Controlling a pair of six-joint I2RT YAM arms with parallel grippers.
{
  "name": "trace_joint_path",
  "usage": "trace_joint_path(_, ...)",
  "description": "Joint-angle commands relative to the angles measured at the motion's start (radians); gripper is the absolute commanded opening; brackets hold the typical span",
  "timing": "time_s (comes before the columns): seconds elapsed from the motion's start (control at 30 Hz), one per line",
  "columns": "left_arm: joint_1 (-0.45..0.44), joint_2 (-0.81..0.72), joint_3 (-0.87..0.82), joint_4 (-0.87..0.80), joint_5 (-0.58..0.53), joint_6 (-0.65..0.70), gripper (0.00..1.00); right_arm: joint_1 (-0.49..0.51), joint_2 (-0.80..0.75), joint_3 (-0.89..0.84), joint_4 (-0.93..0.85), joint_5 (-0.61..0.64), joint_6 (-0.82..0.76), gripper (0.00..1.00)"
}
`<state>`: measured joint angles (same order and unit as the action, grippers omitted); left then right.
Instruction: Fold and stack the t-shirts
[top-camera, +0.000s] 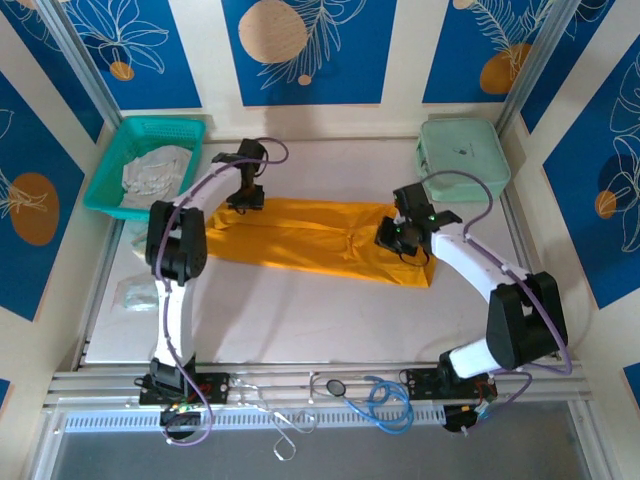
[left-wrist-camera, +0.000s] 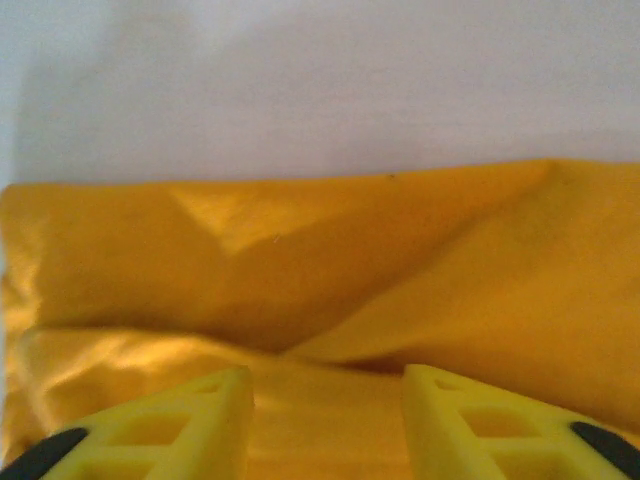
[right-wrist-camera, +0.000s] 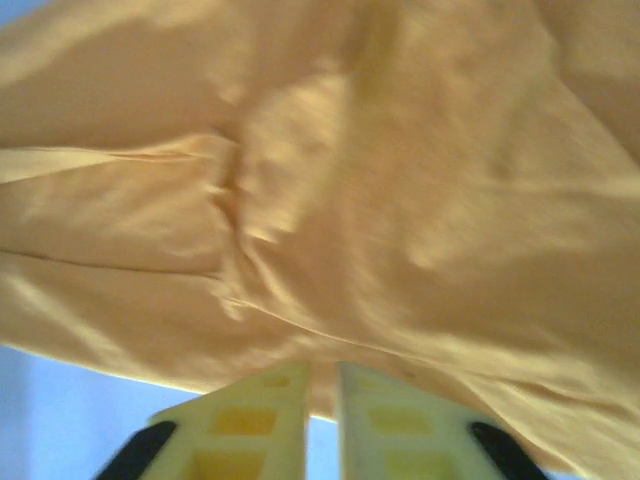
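The orange t-shirt (top-camera: 300, 235) lies below the empty, half-open left pincer (left-wrist-camera: 327, 388); the right pincer (right-wrist-camera: 322, 372) is above it too, nearly shut and empty.

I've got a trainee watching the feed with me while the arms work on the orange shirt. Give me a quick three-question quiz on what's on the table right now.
1. Multiple choice: what lies in the teal basket? A) a pale cloth garment; B) a bottle; C) a pair of shoes.
2. True or false: in the top view, the left gripper is at the left end of the orange t-shirt and the right gripper is toward its right end.
3. Short answer: going by the wrist views, which gripper's fingers stand closer together?

Key: 1 A. 2 true. 3 the right gripper's.
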<state>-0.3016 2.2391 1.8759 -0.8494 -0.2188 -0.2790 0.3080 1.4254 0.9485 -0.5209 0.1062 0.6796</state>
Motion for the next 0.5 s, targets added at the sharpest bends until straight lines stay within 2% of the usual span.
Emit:
trace_joint_path(0.0, -0.010, 0.051, 0.053, -0.074, -0.003, 0.021, 0.41, -0.054, -0.032, -0.070, -0.038, 0.003, 0.007, 0.09)
trace_joint_path(0.1, -0.010, 0.050, -0.001, -0.063, -0.025, 0.017, 0.41, -0.111, 0.001, -0.091, -0.013, -0.037, -0.008, 0.00)
trace_joint_path(0.27, -0.010, -0.036, -0.174, -0.022, -0.070, -0.009, 0.41, -0.152, 0.155, -0.026, 0.009, -0.065, -0.049, 0.00)
trace_joint_path(0.47, -0.012, -0.183, -0.411, 0.053, -0.034, -0.063, 0.41, -0.161, 0.371, 0.121, -0.011, -0.068, -0.047, 0.00)
